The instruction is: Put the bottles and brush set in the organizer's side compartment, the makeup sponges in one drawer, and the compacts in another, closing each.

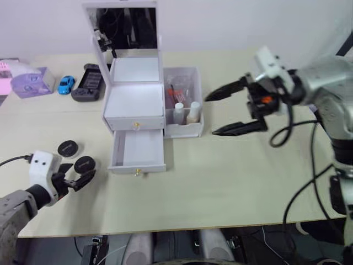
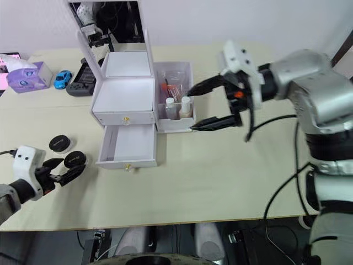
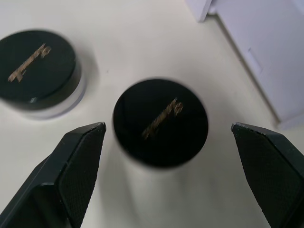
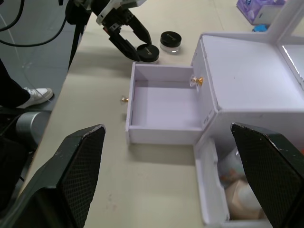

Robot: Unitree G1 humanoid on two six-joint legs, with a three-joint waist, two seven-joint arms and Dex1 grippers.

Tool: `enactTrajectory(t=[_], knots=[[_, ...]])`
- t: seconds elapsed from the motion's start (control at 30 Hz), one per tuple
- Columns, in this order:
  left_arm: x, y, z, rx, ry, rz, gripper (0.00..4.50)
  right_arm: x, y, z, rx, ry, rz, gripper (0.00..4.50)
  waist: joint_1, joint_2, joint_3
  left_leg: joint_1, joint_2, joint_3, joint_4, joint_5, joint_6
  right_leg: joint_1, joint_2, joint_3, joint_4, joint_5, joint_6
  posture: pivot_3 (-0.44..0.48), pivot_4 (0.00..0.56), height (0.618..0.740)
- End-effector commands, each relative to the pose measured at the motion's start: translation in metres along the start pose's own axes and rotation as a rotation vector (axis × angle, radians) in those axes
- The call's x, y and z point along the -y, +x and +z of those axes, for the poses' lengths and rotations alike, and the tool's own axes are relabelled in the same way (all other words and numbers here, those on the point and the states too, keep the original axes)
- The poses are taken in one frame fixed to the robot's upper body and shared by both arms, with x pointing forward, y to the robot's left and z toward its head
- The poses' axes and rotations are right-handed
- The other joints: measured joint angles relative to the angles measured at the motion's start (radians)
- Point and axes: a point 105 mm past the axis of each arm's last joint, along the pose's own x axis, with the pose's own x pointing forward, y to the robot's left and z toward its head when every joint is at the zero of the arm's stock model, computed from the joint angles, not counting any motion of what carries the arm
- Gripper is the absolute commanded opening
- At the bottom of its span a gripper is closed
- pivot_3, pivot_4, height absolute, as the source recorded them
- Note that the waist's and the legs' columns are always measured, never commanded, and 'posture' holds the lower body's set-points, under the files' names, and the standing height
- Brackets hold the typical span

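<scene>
Table [image 1: 231, 182]: side compartment [image 1: 183, 128] holds bottles [image 1: 186, 112]; lower drawer [image 1: 138, 150] empty.

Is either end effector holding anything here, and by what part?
Nothing is held. The left end effector is open around a round black compact, not clamped. The right end effector is open in the air.

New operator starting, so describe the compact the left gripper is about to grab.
Find the white organizer with the mirror; its lower drawer stands open. Left of that drawer lie two round black compacts. The target is the one nearer the drawer, framed by the open left gripper; the other compact lies farther back.
</scene>
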Motion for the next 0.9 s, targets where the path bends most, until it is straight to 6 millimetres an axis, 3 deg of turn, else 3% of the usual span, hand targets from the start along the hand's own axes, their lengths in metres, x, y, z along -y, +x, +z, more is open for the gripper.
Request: enactTrajectory(t=[0.03, 0.63, 0.77, 0.9], knots=[[0.0, 0.002, 0.002, -0.028, 0.026, 0.013, 4.47, 0.007, -0.006, 0.005, -0.016, -0.022, -0.046, 4.5, 0.003, 0.0, 0.0, -0.001, 0.0, 0.0, 0.0, 0.0, 0.0, 0.0, 0.0, 0.0, -0.001, 0.0, 0.0, 0.0, 0.15, 0.74], [0.01, 0.025, 0.018, -0.013, 0.041, -0.004, 4.47, 0.012, -0.008, 0.008, -0.021, -0.017, -0.077, 4.5, 0.019, 0.0, 0.0, -0.001, -0.001, 0.001, 0.0, 0.0, 0.0, 0.0, -0.001, 0.0, -0.002, 0.0, 0.001, 0.0, 0.15, 0.74], [0.007, 0.025, 0.015, -0.04, 0.051, 0.014, 2.66, 0.012, -0.009, 0.008, -0.021, -0.017, -0.081, 4.5, 0.019, 0.0, 0.0, -0.001, -0.001, 0.001, 0.0, 0.0, 0.0, 0.0, -0.001, 0.0, -0.002, 0.0, 0.001, 0.0, 0.15, 0.74], [0.004, 0.022, 0.014, -0.064, 0.064, 0.012, 2.66, 0.012, -0.009, 0.008, -0.02, -0.017, -0.084, 4.5, 0.019, 0.0, 0.0, -0.001, -0.001, 0.001, 0.0, 0.0, 0.0, 0.0, -0.001, 0.0, -0.002, 0.0, 0.001, 0.0, 0.15, 0.74]])
